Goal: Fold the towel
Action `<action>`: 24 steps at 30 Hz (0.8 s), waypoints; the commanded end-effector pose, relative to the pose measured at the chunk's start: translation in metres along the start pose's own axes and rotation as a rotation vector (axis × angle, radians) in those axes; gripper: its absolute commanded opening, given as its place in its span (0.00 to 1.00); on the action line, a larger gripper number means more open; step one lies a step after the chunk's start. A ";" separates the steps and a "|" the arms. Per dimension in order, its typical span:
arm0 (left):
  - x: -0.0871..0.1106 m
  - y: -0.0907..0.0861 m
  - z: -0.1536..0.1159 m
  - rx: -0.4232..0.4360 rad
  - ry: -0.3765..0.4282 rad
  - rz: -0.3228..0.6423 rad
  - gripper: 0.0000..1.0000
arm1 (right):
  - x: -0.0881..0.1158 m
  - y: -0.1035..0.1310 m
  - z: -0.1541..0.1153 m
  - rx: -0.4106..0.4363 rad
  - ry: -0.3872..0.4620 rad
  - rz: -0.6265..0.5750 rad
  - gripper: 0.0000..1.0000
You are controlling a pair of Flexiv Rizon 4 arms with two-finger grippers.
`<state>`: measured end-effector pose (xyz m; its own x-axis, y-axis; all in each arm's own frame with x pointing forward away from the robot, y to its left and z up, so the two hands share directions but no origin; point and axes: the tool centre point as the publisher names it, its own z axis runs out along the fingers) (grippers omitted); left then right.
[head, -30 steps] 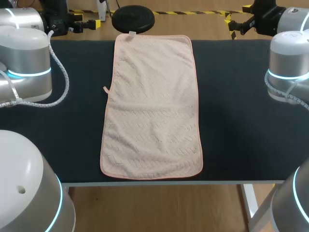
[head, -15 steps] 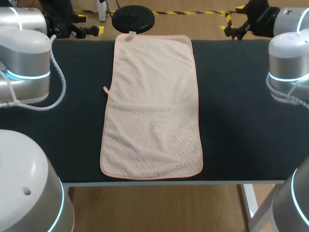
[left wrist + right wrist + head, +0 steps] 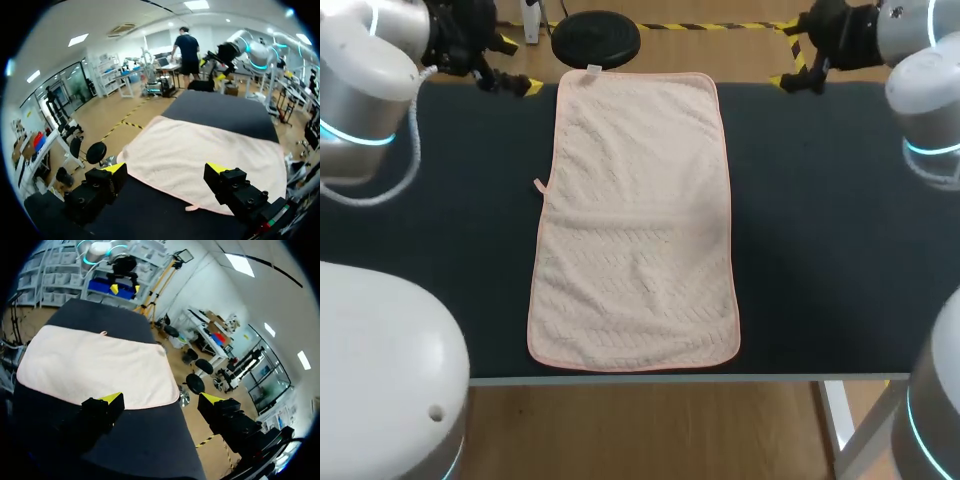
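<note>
The table (image 3: pixel 820 250) is covered from side to side with a dark, almost black, matte surface, and a thin pale strip of its frame (image 3: pixel 800 378) shows along the near edge. The two arms come in at the far corners, each holding its pincer above the table's far edge.

The towel (image 3: pixel 635 220) lies spread flat and unfolded in the middle of the table, its long sides running from the near edge to the far one. Its far short end reaches the table's far edge, and its near short end lies just inside the near edge. It is pale pink terry with a woven wavy pattern and a slightly darker pink hem all round. A small loop (image 3: pixel 539 185) sticks out from its left long side, and a little tag (image 3: pixel 593 68) sits on the far hem. The near half is a bit wider than the far half and shows a few soft ripples.

The left gripper (image 3: pixel 166 167) is released, its fingers spread wide and grasping nothing, with the towel's far left corner ahead of it. The right gripper (image 3: pixel 161 398) is likewise released and empty, with the towel's far right corner ahead of it
</note>
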<state>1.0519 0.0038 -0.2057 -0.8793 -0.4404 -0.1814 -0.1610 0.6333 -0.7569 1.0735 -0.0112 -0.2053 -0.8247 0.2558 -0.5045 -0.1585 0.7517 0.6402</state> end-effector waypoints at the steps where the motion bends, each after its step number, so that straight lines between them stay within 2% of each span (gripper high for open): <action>1: -0.008 -0.004 -0.003 -0.251 0.101 0.047 1.00 | -0.008 0.002 -0.002 0.126 0.345 -0.181 1.00; 6: -0.008 -0.004 -0.003 -0.251 0.101 0.047 1.00 | -0.008 0.002 -0.002 0.126 0.345 -0.181 1.00; 7: -0.006 -0.005 0.002 -0.300 0.106 0.102 1.00 | -0.008 0.002 -0.002 0.126 0.345 -0.181 1.00; 9: 0.001 -0.007 0.009 -0.346 0.148 0.207 1.00 | -0.001 0.010 0.005 0.189 0.368 -0.202 1.00; 14: 0.022 -0.003 0.026 -0.417 0.247 0.340 1.00 | 0.016 0.022 0.020 0.293 0.378 -0.087 1.00; 16: 0.028 0.002 0.031 -0.439 0.285 0.346 1.00 | 0.023 0.025 0.023 0.309 0.383 -0.043 1.00; 17: 0.031 0.004 0.033 -0.445 0.300 0.356 1.00 | 0.026 0.026 0.025 0.356 0.370 -0.027 1.00; 19: 0.038 0.008 0.037 -0.502 0.330 0.375 1.00 | 0.034 0.026 0.029 0.398 0.372 0.008 1.00; 22: 0.042 0.014 0.043 -0.539 0.366 0.361 1.00 | 0.045 0.024 0.035 0.462 0.359 0.026 1.00; 24: 0.045 0.020 0.047 -0.571 0.379 0.354 1.00 | 0.051 0.023 0.038 0.468 0.355 0.020 1.00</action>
<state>1.0193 -0.0285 -0.2554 -0.9917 0.0104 -0.1279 0.0576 0.9269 -0.3709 1.0467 0.0358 -0.2367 -0.9667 0.1141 -0.2292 0.0032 0.9006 0.4347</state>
